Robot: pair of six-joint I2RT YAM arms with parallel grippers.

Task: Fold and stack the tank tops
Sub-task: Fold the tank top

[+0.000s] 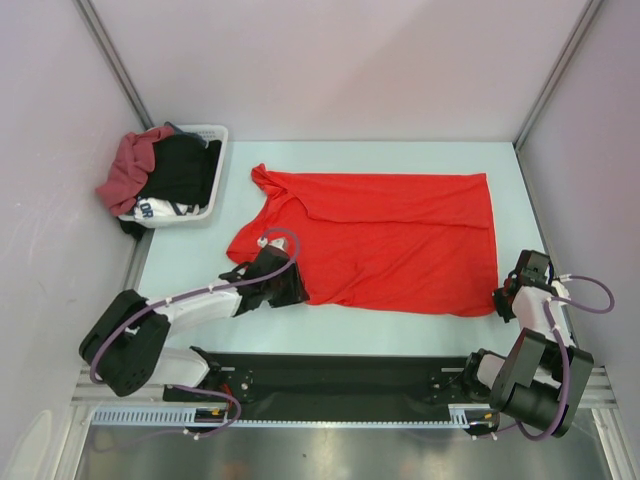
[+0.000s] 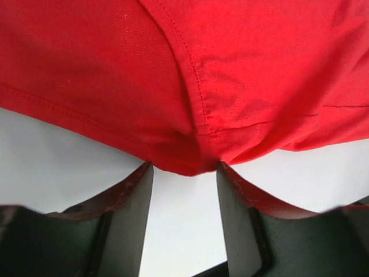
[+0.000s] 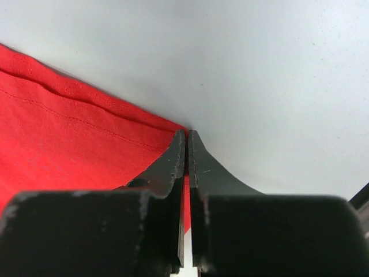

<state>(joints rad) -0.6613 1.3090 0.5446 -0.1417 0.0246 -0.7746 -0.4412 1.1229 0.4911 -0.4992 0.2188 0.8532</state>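
At the far left of the table (image 1: 190,265), the white basket (image 1: 221,131) holds the dusty maroon tank top (image 1: 125,170), draped in a heap over its left rim beside the black garments (image 1: 185,170) and a white cloth with dark lettering (image 1: 158,210). That top looks untouched, so it has yet to be laid out and folded. Moving right, the left gripper (image 2: 184,171) sits low at the near-left edge of the bright red tank top (image 1: 400,230). Its fingers (image 2: 135,213) stand partly apart with bare table showing between them. A stitched fold of the red edge dips down to the tips and touches both, but nothing is clamped there. The red top lies spread across the middle of the table, straps toward the basket and hem toward the right, with a few creases and its far side folded over toward the middle. Judging by that, folding is under way: the red top is partly folded and no stack exists. At the right, the right gripper (image 3: 187,136) is at the top's near-right hem corner. Its fingers (image 3: 167,164) are pressed together with a thin sliver of red showing between them, so that corner appears pinched. The rest of the cloth runs off to their left, flat on the table.
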